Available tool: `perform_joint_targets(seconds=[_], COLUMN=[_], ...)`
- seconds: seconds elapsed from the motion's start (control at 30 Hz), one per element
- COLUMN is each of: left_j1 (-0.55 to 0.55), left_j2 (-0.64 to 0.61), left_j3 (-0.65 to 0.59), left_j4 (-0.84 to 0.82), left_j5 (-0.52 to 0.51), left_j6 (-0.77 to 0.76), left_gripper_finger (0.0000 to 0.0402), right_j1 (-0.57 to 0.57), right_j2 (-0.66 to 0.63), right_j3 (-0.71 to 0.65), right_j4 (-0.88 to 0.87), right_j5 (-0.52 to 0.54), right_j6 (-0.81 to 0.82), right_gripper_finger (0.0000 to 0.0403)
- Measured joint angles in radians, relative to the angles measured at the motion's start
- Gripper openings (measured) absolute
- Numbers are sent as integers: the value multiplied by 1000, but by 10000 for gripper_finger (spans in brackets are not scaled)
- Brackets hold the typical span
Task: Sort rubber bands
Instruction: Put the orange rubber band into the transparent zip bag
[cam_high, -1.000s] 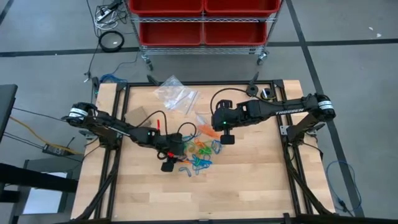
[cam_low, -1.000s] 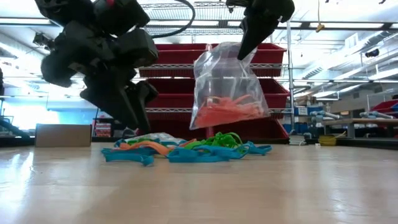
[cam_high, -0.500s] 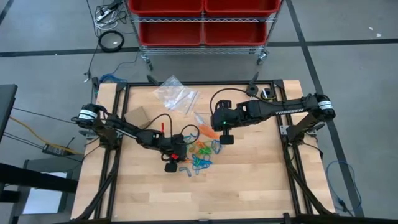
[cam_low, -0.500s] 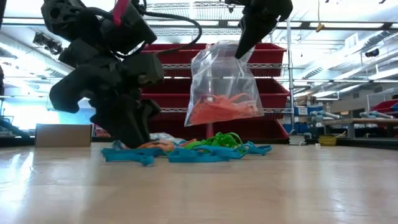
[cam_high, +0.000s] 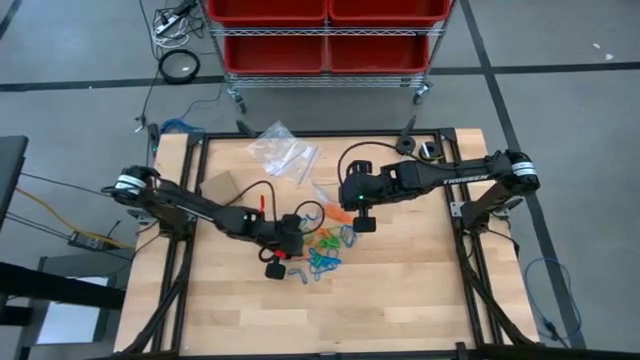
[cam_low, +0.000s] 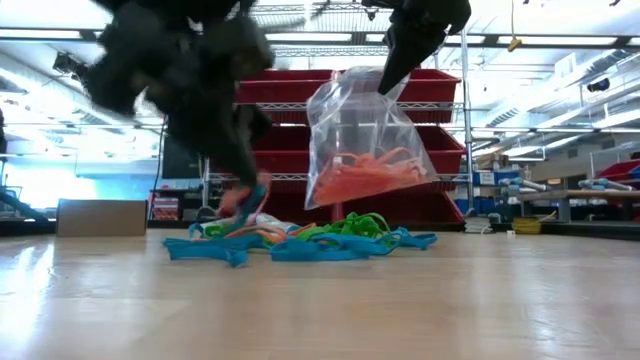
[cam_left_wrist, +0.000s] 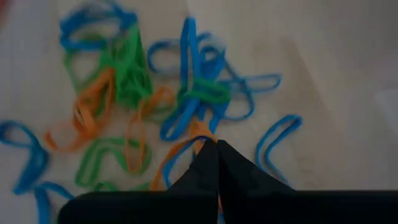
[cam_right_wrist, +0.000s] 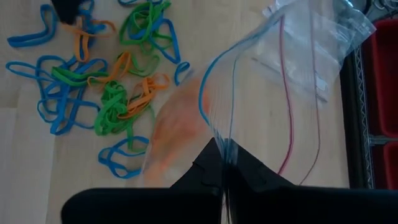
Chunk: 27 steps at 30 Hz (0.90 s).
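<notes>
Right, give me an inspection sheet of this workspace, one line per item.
Surface: wooden table, bare around the pile.
Job's things: orange, blue and green rubber bands in a loose pile mid-table; more orange ones inside a clear bag hanging above the pile.
Clutter: spare clear bags at the table's far edge; a brown card piece on the left.
Grippers: left gripper shut on an orange band at the pile; right gripper shut on the bag's rim, holding it up.
Cables: black loops on both arms; a coil on the floor.
Surroundings: red bins on a wire rack behind the table.
</notes>
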Motion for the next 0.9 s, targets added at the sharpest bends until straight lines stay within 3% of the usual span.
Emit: perform_joint_targets(seconds=[0.13, 0.3, 0.53, 0.77, 0.9], left_j1=[-10, 0, -19, -47, -49], left_j2=[-64, -62, -50, -50, -50], left_j3=[28, 15, -65, -115, -145], left_j4=[-2, -119, -36, -23, 48], left_j5=[0, 41, 202, 181, 173], left_j6=[4, -33, -83, -134, -129], left_gripper_finger=[2, 9, 79, 30, 30], right_j1=[0, 0, 0, 0, 0], right_j2=[0, 0, 0, 0, 0], right_j3=[0, 0, 0, 0, 0], right_j4=[0, 5, 4, 9, 28], right_j5=[0, -9, -16, -18, -18], right_j6=[0, 0, 1, -2, -3], right_gripper_finger=[0, 0, 0, 0, 0])
